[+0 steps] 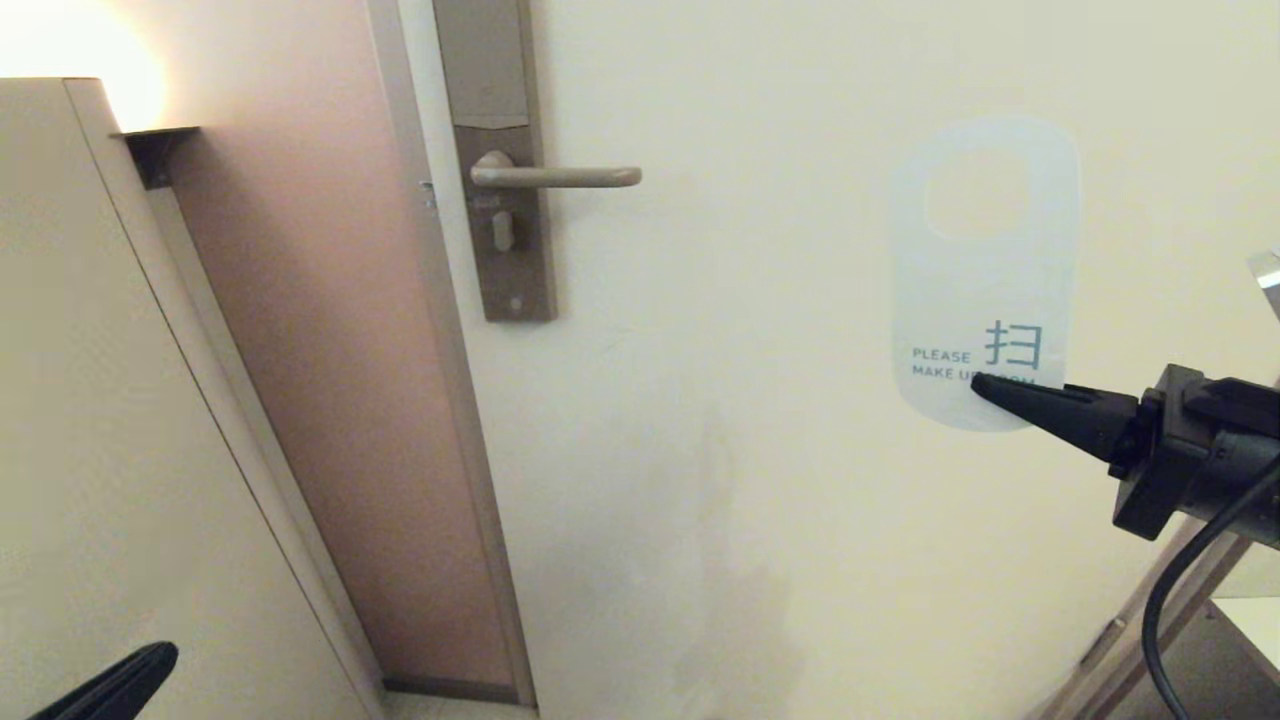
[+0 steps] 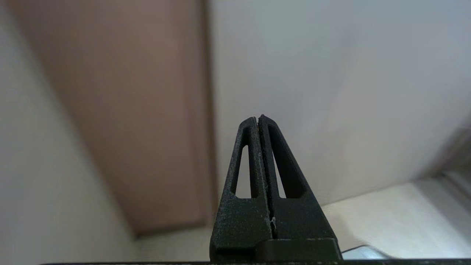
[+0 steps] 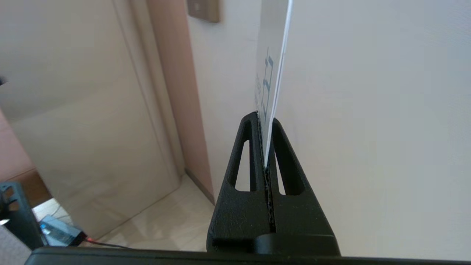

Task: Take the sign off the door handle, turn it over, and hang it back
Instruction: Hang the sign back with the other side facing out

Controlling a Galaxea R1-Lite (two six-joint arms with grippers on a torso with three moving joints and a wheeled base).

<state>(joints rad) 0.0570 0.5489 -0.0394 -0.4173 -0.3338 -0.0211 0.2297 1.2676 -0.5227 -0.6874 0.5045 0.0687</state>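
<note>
Now the door (image 1: pixel 800 500) fills the view, and on it the door handle (image 1: pixel 556 177) lies level and bare, pointing right — toward the sign (image 1: pixel 985 270), well apart. The sign stands upright, hole on top, white side showing, its lower edge pinched in the closed right gripper (image 1: pixel 985 385). The left gripper (image 1: pixel 150 662) is low, closed on nothing.

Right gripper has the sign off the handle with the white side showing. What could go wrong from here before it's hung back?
1. The right gripper pinches the sign only at its bottom edge, so it may pivot or slip during the move.
2. The sign's hole is at the far end from the grip and well to the right of the door handle, so threading it over the lever tip could miss.
3. The left gripper, shut and low, seems too far away to steady it.
</note>
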